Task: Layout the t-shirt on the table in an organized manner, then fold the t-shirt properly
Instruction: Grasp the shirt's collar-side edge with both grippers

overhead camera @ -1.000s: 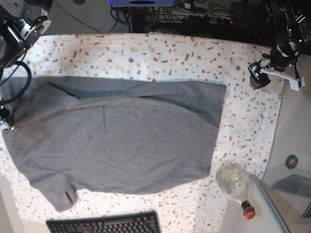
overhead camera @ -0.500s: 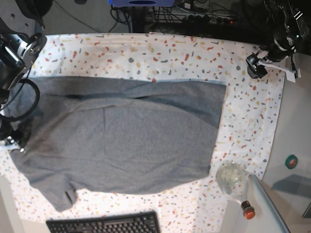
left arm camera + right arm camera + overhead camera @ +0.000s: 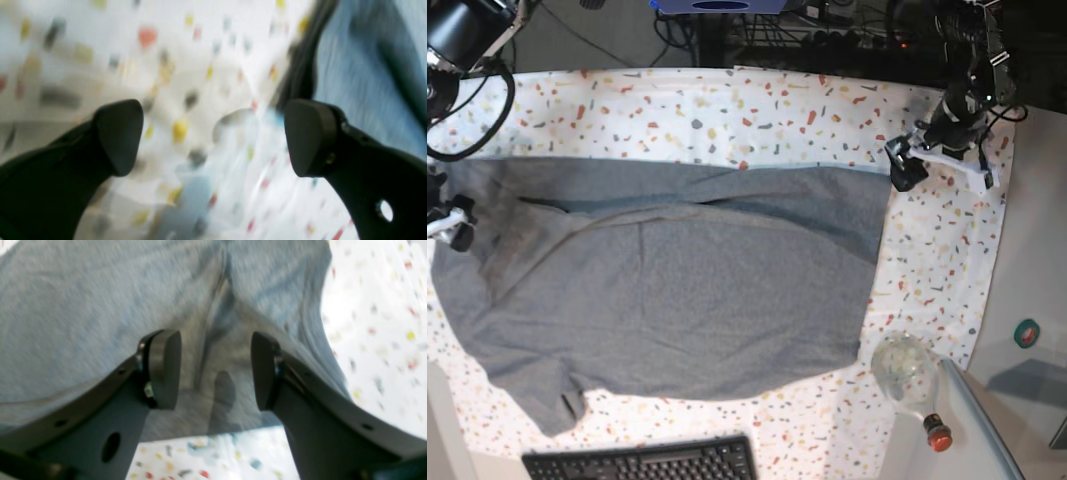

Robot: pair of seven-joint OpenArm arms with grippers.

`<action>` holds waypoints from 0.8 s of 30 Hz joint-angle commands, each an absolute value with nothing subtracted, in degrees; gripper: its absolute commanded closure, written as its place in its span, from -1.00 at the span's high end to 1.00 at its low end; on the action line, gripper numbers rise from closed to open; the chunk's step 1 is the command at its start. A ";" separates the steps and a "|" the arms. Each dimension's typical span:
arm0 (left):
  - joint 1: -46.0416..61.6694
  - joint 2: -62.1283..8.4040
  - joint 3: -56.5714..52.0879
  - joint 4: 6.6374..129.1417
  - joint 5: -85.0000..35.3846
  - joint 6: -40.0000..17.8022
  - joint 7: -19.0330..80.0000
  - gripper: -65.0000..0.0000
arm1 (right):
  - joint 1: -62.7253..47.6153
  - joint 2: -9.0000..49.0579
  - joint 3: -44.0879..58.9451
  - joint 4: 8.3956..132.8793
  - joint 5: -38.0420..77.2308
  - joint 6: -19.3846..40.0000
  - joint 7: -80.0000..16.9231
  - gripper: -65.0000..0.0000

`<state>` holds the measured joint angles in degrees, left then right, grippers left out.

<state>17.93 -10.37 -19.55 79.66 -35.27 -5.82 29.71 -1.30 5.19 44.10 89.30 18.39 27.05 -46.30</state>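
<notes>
Looking at the base view first: the t-shirt (image 3: 667, 300) is lying spread across the table (image 3: 757, 110), covering most of its middle and left part, with a fold ridge running along its upper portion and a sleeve poking out at the lower left near a keyboard (image 3: 642, 462). The left gripper (image 3: 907, 165) is hovering just off the shirt's upper right corner, over bare speckled cloth. The right gripper (image 3: 452, 222) is sitting at the shirt's left edge, partly cut off by the frame. A clear bottle with a red cap (image 3: 912, 378) is lying at the table's lower right corner.

Left wrist view, blurry: the left gripper (image 3: 213, 136) is showing its jaws wide apart, nothing between them, only the table (image 3: 186, 66) below. A strip of the t-shirt (image 3: 367, 76) is showing at upper right.

Right wrist view: the right gripper (image 3: 215, 368) is standing with jaws parted, pads clear of the fabric, gripping nothing. The t-shirt (image 3: 100, 300) is lying wrinkled beneath them, its edge resting on the table (image 3: 377, 323).
</notes>
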 commanded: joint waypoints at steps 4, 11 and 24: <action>17.10 -10.15 -15.78 81.36 -37.14 -6.73 31.16 1.00 | -1.98 6.11 44.18 90.42 19.56 27.47 -44.88 0.01; 15.69 -9.89 -14.29 81.54 -38.99 -11.12 31.25 1.00 | -2.77 6.11 44.18 90.42 19.56 27.47 -44.88 0.00; 13.93 -9.89 -14.37 75.03 -40.40 -11.12 31.08 0.81 | -3.65 5.41 45.93 90.33 19.56 27.03 -44.88 -0.02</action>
